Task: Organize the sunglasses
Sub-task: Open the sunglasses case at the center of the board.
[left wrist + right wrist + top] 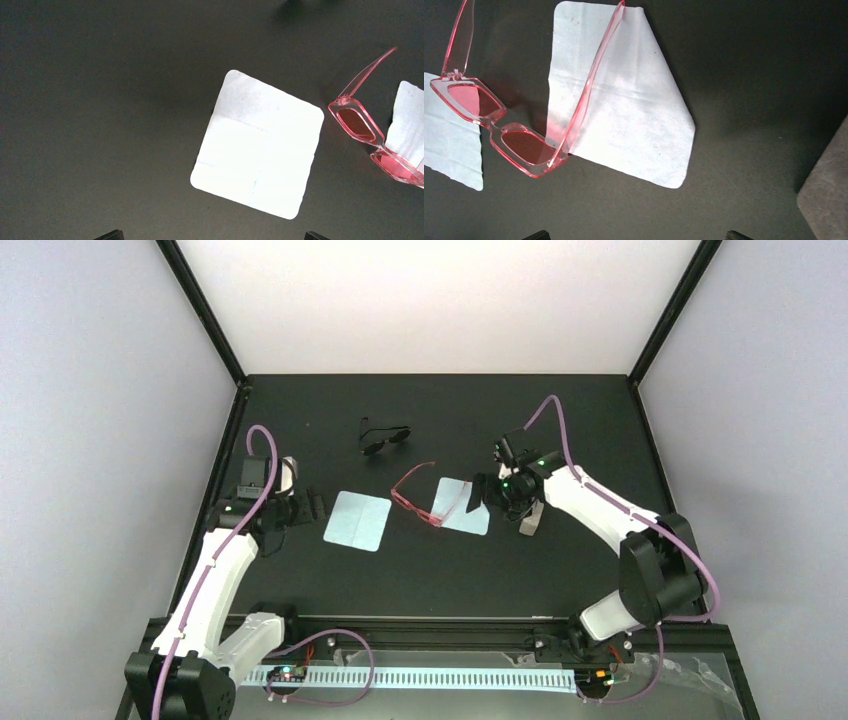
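Ahead of the right gripper (pixel 634 236) and off to its left, the sunglasses (pixel 524 145) lie on the table (pixel 749 60) with both arms unfolded. The front frame is the part nearest the gripper, and the arms extend away from it. The arm closer to the gripper's centre line crosses the right cloth (pixel 624 115), and the lens at that end overlaps the cloth's edge. The other lens end lies just beside the left cloth (pixel 449 150). The left wrist view shows a narrow gap between them.

Right gripper state: the fingertips (pixel 536 235) stand spread wide, with only bare table between them. The gripper does not touch the sunglasses. To its right lies a grey object (pixel 826 190) that runs out of view and cannot be identified.

Left gripper (pixel 212 236) state: the fingertips (pixel 111 235) are spread wide and grip nothing. The left cloth lies flat directly ahead of this gripper, with fold creases visible. The sunglasses lie ahead and far to the right, past the cloth's right corner and partly out of its wrist view.

From above, the left gripper sits just beside the left cloth's outer edge. The right gripper sits at the right cloth's outer edge. The sunglasses lie between the two grippers, closer to the right one. A black pair (pixel 383 437) lies farther out on the table, apart from both grippers and from the sunglasses.
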`<state>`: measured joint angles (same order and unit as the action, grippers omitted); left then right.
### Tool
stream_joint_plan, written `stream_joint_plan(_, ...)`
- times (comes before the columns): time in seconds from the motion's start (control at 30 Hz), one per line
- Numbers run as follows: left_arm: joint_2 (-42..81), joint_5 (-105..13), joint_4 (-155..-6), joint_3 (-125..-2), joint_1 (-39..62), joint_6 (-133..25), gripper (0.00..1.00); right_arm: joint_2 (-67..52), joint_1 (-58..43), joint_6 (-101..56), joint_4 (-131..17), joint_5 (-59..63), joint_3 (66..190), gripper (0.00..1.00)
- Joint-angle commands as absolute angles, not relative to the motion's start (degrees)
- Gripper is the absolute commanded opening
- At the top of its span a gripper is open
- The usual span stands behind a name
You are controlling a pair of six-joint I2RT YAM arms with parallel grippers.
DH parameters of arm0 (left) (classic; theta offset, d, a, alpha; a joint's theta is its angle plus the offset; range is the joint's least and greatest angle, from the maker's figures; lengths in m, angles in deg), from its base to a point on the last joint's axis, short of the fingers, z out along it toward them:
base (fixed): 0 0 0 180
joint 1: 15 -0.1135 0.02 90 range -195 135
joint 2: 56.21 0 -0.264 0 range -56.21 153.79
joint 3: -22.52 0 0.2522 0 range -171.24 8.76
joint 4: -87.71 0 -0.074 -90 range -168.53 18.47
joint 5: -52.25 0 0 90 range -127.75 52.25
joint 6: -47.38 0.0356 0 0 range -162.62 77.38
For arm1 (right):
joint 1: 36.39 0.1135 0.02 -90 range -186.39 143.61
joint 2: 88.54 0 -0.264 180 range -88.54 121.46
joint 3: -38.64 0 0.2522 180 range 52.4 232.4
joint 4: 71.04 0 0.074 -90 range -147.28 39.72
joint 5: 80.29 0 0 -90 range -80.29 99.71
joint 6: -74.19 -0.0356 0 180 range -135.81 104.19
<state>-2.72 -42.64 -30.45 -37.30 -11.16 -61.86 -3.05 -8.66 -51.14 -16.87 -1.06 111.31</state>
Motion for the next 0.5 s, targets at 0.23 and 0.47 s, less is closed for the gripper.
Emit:
stream_joint_plan(0.23, -3.0, -43.5, -29.5, -39.6, -10.9, -62.2, 0.93, 3.5, -6.9, -60.6, -11.3, 5.4, 120.5, 0.90)
stream_joint_plan(0.47, -3.3, -42.2, -29.2, -39.5, -10.9, -62.5, 0.93, 5.6, -6.9, -58.6, -2.8, 15.4, 128.0, 0.90)
